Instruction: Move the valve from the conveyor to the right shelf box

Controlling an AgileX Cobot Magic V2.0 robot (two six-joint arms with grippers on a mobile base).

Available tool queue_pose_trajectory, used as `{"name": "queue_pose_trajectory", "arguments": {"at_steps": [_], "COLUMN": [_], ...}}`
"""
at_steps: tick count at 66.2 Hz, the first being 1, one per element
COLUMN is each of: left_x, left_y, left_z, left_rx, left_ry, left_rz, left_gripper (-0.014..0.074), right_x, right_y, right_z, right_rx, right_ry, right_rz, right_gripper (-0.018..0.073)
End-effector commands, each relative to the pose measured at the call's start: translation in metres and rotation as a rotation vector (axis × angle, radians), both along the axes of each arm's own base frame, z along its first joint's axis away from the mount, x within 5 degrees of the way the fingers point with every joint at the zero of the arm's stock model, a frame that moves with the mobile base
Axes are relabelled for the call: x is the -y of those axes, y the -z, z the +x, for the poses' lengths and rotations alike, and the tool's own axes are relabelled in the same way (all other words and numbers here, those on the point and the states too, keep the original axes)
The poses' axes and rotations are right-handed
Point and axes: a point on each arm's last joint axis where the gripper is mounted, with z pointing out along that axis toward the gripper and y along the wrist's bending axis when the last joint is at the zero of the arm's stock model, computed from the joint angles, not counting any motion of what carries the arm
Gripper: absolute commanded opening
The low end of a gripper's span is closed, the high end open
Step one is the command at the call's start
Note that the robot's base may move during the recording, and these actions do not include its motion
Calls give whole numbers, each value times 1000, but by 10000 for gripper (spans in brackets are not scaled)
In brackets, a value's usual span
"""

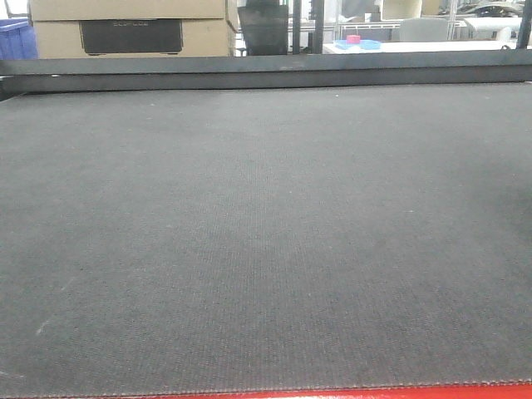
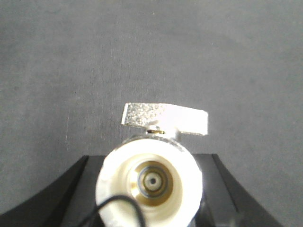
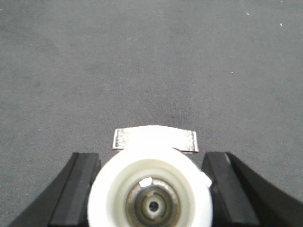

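One white-capped valve [image 2: 149, 182] and a second valve [image 3: 150, 198] faced end-on, silver levers up, the dark woven conveyor [image 1: 266, 233] behind them.

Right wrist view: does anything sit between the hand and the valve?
Nothing visible. The valve sits between the right hand's fingers, over the conveyor. The right shelf is in no view.

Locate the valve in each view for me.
Front: not in it; only the conveyor shows.
Left wrist: bottom centre, valve in the left tool.
Right wrist: bottom centre, a valve in the right tool; possibly another one.
Shared landmark: the conveyor's dark woven belt.
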Motion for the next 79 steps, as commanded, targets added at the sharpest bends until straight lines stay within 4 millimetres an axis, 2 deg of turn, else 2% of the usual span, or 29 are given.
{"name": "queue_pose_trajectory", "arguments": {"at_steps": [1,25,79], "left_x": [1,2,2], "left_y": [-10,-20,-20], "left_z": [1,5,5], "left_rx": [89,202,206], "left_ry": [6,12,13], "left_rz": [-9,-11,-12], "left_gripper": [-111,-111,-111], "right_x": [1,1,1], "right_y": [-12,-14,-14], "right_z": [-1,0,0], "right_rx": [93,114,116], "right_ry": [13,16,16], "right_rz": [11,14,14], "right_gripper": [-154,-154,-154]}}
